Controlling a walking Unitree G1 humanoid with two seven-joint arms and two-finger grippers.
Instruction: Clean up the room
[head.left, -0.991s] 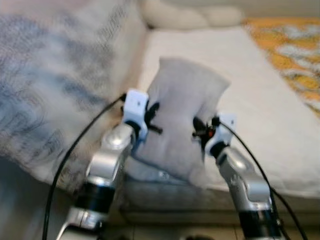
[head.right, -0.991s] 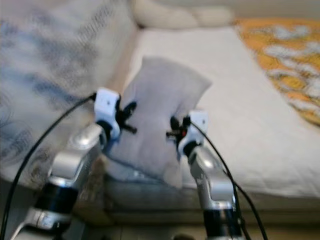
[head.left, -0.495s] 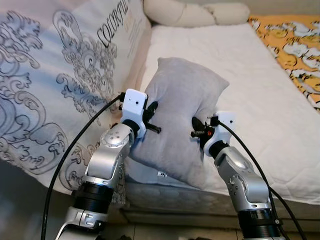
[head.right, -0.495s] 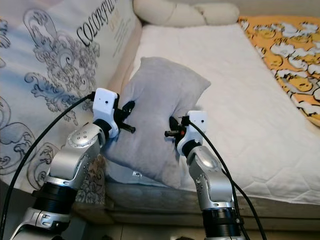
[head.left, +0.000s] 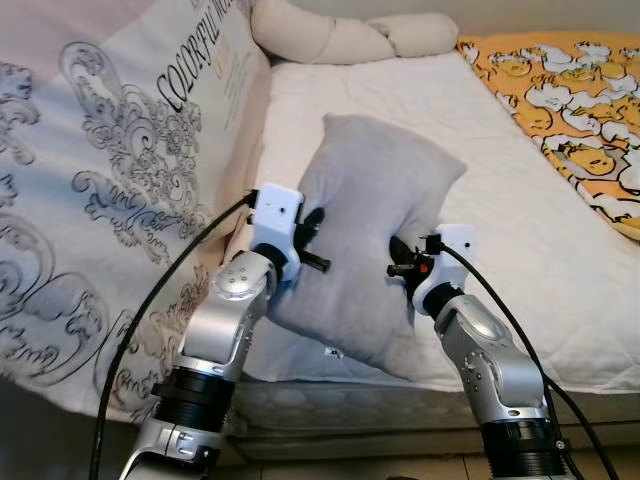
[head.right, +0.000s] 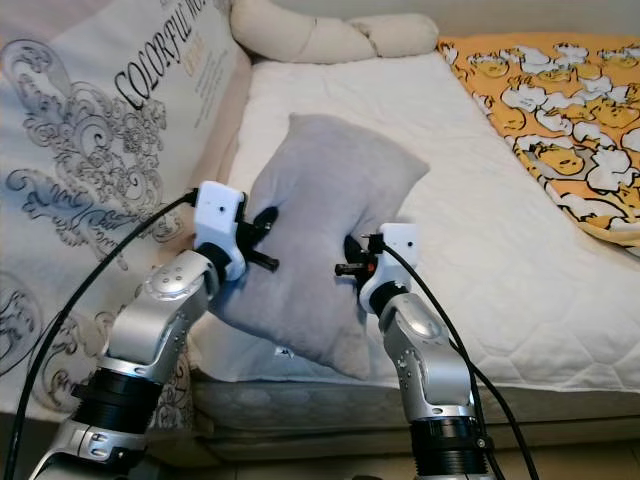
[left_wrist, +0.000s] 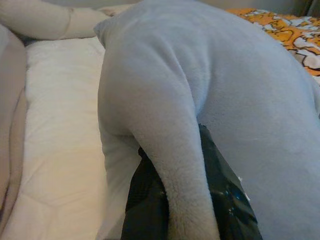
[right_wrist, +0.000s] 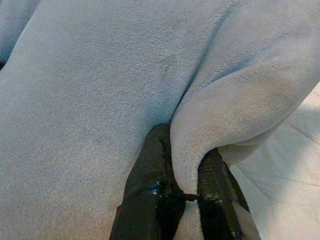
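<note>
A plump grey pillow (head.left: 375, 240) is held up over the near edge of the white mattress (head.left: 520, 200), between my two arms. My left gripper (head.left: 312, 232) is shut on a fold of the pillow's left side; in the left wrist view its black fingers (left_wrist: 150, 200) pinch a ridge of grey fabric (left_wrist: 180, 165). My right gripper (head.left: 405, 262) is shut on the pillow's right side, and the right wrist view has its fingers (right_wrist: 155, 195) clamped on a fold of the same grey cloth (right_wrist: 200, 125).
A large white cushion (head.left: 110, 190) with grey scrollwork and lettering leans at the left. A cream bolster (head.left: 345, 35) lies at the head of the mattress. An orange patterned blanket (head.left: 575, 110) covers the far right. The mattress's front edge (head.left: 400, 400) is just below the arms.
The camera has shifted, so the bed and cushion sit differently in view, and the early blur has cleared. Both grippers still hold the pillow in the same way.
</note>
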